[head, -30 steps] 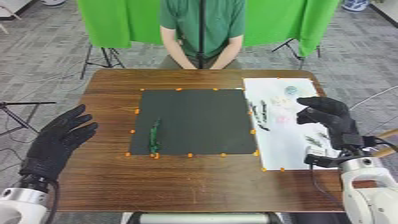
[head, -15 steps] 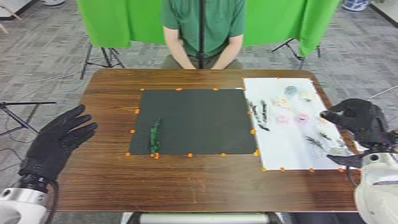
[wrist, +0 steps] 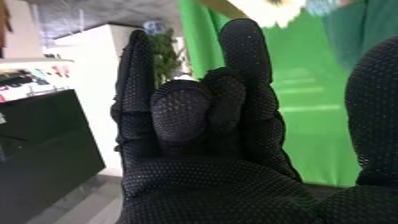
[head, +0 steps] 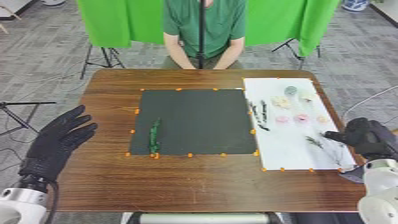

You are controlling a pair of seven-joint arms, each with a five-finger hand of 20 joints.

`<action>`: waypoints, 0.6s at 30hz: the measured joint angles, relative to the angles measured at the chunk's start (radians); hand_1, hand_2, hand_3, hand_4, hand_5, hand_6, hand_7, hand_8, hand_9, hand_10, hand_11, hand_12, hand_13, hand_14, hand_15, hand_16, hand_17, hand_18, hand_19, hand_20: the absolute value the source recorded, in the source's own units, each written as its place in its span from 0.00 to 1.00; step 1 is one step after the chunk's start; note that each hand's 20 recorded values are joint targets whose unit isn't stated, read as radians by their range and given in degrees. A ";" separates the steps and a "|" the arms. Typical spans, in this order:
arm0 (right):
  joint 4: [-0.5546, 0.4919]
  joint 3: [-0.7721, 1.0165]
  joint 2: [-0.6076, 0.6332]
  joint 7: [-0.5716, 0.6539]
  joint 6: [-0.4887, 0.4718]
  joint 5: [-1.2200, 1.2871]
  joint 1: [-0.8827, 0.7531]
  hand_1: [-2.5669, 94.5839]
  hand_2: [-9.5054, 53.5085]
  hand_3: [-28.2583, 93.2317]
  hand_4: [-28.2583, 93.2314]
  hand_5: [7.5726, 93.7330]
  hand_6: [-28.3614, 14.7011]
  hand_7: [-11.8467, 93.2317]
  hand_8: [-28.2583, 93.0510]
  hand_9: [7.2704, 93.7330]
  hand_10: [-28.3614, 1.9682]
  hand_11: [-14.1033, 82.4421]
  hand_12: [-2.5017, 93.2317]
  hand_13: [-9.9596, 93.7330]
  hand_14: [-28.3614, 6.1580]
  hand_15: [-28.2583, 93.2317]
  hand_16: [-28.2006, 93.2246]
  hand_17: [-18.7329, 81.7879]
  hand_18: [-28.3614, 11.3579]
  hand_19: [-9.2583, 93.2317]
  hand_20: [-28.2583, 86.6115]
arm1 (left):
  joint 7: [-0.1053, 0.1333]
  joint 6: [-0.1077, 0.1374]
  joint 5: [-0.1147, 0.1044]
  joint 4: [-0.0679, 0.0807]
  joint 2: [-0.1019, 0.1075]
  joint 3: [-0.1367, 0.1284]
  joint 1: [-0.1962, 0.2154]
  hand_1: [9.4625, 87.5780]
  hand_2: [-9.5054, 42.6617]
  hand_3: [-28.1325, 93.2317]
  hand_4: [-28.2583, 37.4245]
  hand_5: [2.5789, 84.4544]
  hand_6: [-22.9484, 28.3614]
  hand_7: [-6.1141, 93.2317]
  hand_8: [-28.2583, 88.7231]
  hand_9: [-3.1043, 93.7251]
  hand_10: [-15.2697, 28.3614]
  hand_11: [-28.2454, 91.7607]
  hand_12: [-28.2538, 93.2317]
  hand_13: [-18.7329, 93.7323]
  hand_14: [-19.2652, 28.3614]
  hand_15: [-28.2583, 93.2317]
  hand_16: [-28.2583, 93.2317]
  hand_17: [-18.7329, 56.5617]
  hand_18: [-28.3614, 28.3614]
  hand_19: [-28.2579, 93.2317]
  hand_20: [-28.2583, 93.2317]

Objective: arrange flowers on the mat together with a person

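Looking down, you see the brown wooden table (head: 98,185), then the flat dark square mat (head: 204,122) and white sheet (head: 280,150). The mesh-gloved right hand (head: 369,137) has moved nearer you; it is loosely open, some fingers bent. The left hand (head: 58,140) is open. The thin green stem (head: 155,136) lies on the mat, pale round flowers (head: 282,102) on the sheet.
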 measured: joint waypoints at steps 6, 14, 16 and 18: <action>-0.008 -0.017 0.008 0.080 -0.079 -0.001 -0.007 0.30 0.00 0.81 0.00 0.62 0.61 0.65 0.10 0.64 0.50 0.83 0.56 0.68 0.43 0.89 0.54 0.49 0.27 0.74 0.51 | 0.000 0.000 -0.001 0.003 0.006 0.000 0.000 0.28 0.13 0.80 0.09 0.38 0.55 0.25 0.16 0.34 0.64 0.42 0.39 0.40 0.73 0.53 0.23 0.18 0.89 0.64 0.30; 0.016 -0.055 0.008 0.116 -0.075 -0.006 -0.001 0.30 0.00 0.80 0.00 0.62 0.61 0.64 0.10 0.64 0.49 0.83 0.56 0.68 0.43 0.89 0.53 0.49 0.27 0.74 0.50 | 0.000 0.000 -0.001 0.006 0.013 0.001 -0.002 0.28 0.13 0.80 0.09 0.38 0.55 0.25 0.16 0.34 0.64 0.42 0.39 0.40 0.73 0.53 0.23 0.18 0.89 0.64 0.30; 0.025 -0.066 0.009 0.127 -0.073 -0.013 0.004 0.31 0.00 0.81 0.00 0.62 0.61 0.64 0.10 0.64 0.49 0.83 0.56 0.68 0.42 0.89 0.53 0.49 0.27 0.74 0.50 | -0.001 -0.001 -0.001 0.006 0.013 0.001 -0.002 0.28 0.13 0.80 0.09 0.38 0.55 0.25 0.16 0.34 0.64 0.42 0.39 0.40 0.73 0.53 0.23 0.18 0.89 0.64 0.30; 0.033 -0.079 0.013 0.141 -0.072 -0.027 0.009 0.32 0.00 0.80 0.00 0.62 0.61 0.64 0.10 0.64 0.50 0.83 0.56 0.68 0.42 0.89 0.53 0.49 0.27 0.75 0.50 | -0.001 -0.001 -0.001 0.006 0.014 0.001 -0.003 0.28 0.13 0.80 0.09 0.38 0.55 0.25 0.16 0.34 0.64 0.42 0.39 0.40 0.73 0.53 0.23 0.18 0.89 0.64 0.30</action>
